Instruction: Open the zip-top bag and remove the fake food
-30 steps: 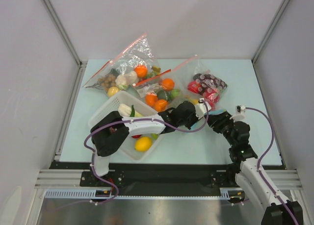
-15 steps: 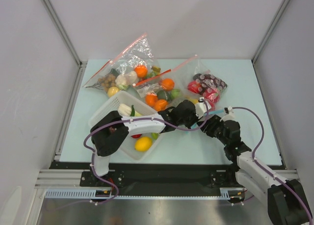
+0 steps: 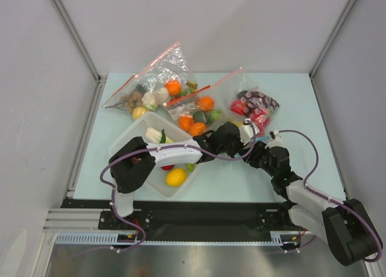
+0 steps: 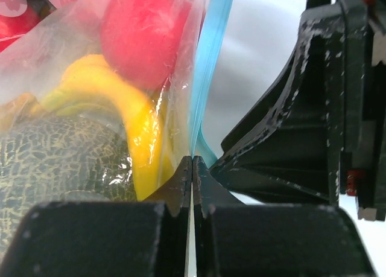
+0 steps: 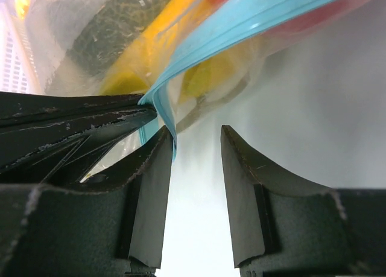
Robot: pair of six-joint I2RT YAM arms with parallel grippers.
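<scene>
Bag [image 4: 208, 60] mostly hidden under my arms [image 3: 226, 138] from above. Left wrist: melon [image 4: 54, 162] cut by left edge, red fruit [image 4: 145, 35] cut at top. Right wrist: bag contents blurred.

In view were two red-strip bags [image 3: 158, 72] [image 3: 211, 93], one dark-and-red pack [image 3: 256, 105], one basket [image 3: 129, 138] and one blue-strip bag [image 4: 205, 78]. That bag showed one red fruit [image 4: 145, 35], one banana [image 4: 129, 108] and one melon [image 4: 60, 162]. The basket showed one lemon [image 3: 176, 177].

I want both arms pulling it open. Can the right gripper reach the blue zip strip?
Probably yes: the right gripper is open, with the blue zip strip right at one fingertip and nothing in the way.
</scene>
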